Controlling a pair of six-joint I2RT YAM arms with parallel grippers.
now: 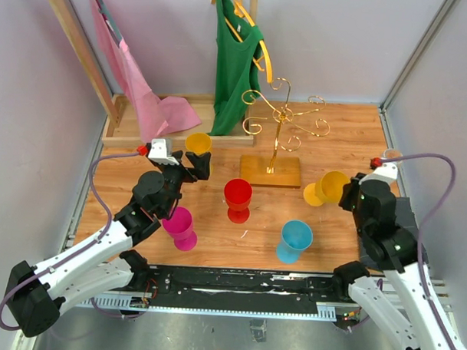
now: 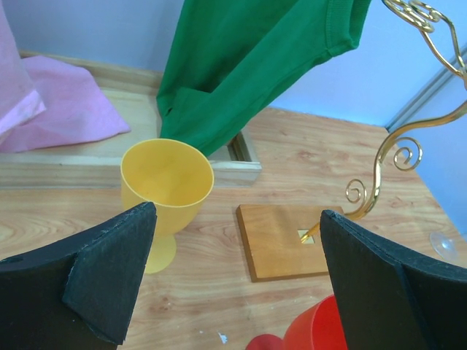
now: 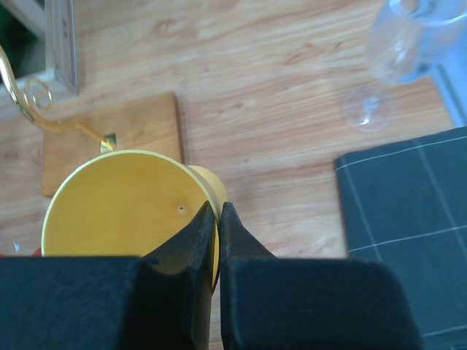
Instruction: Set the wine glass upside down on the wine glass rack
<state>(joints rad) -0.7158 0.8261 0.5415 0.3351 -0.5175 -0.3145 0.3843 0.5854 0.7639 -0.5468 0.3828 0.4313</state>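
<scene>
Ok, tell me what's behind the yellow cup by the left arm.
The wooden frame base, green shirt hanging over it, pink cloth lying on it. The yellow cup hides part of that base.

The right tool [image 3: 217,210] partly hides the yellow wine glass [image 3: 117,211]; the clear glass [image 3: 398,44] runs off-frame.

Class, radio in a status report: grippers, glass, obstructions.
Left gripper open. Right gripper shut on yellow goblet rim. Rack bare, nothing hung yet. Green shirt hangs close behind it.
</scene>
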